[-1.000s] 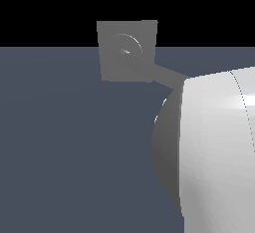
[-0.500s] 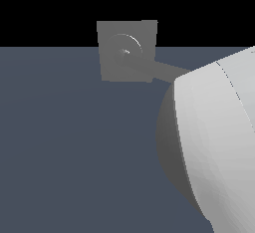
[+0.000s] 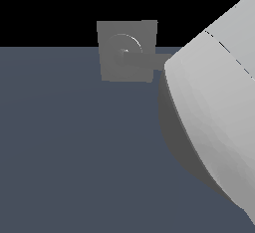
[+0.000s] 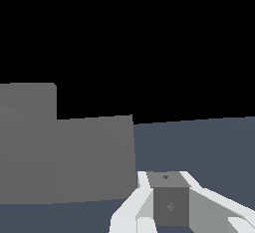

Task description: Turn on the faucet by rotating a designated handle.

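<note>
Faucet [image 3: 126, 51] sits far on the surface [image 3: 74, 142], with 1 handle [image 3: 158, 62] running toward the exterior view's right behind the arm [image 3: 219, 107]. End effector [image 4: 167, 202] sits near the bar, likely to push it; grip state unclear.

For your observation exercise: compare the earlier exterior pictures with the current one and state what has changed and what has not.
The handle has swung from slanting down toward the exterior view's right to nearly level. The white robot arm now covers more of it. The faucet plate stayed put.
</note>
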